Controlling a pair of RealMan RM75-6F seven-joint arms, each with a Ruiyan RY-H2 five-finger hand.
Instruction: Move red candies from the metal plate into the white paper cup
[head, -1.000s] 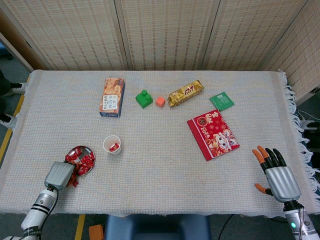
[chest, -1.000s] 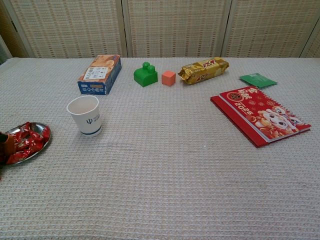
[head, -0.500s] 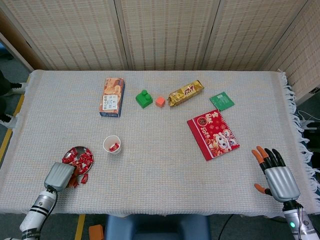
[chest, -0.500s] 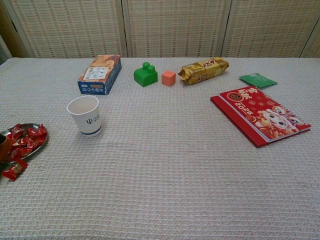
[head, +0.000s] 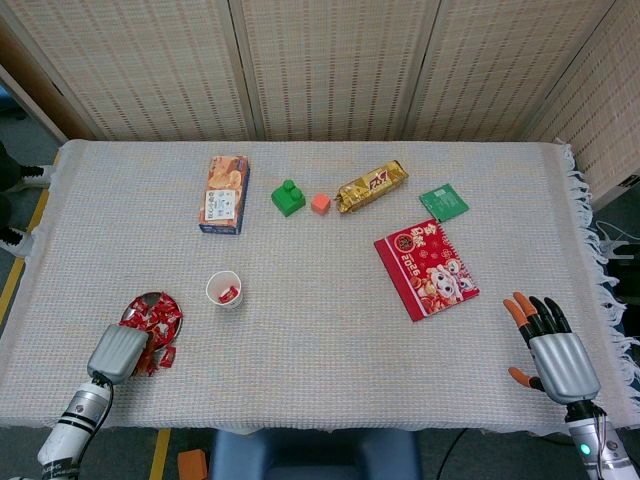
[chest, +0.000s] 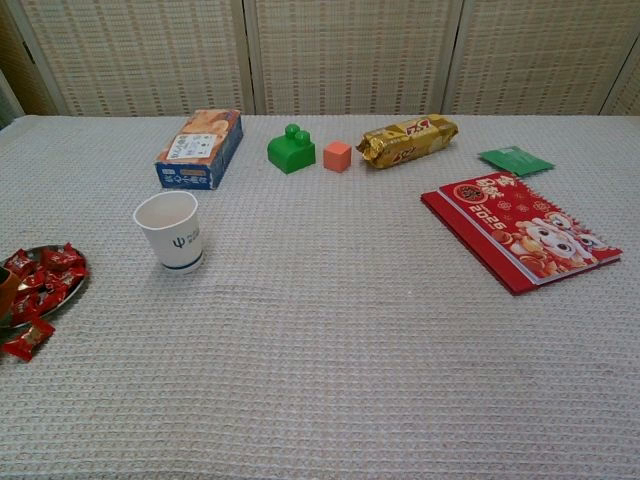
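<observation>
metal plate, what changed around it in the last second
The metal plate slid left toward the table edge as the left hand drew back toward the robot. A red candy spilled onto the cloth beside the plate. The white paper cup, with one candy inside, and the right hand stayed put.

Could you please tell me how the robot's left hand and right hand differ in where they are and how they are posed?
The left hand sits by the metal plate of red candies, its fingers hidden beneath its back. The right hand lies far across the table, near nothing, fingers spread and empty. Both show grey backs near the table's front edge.
</observation>
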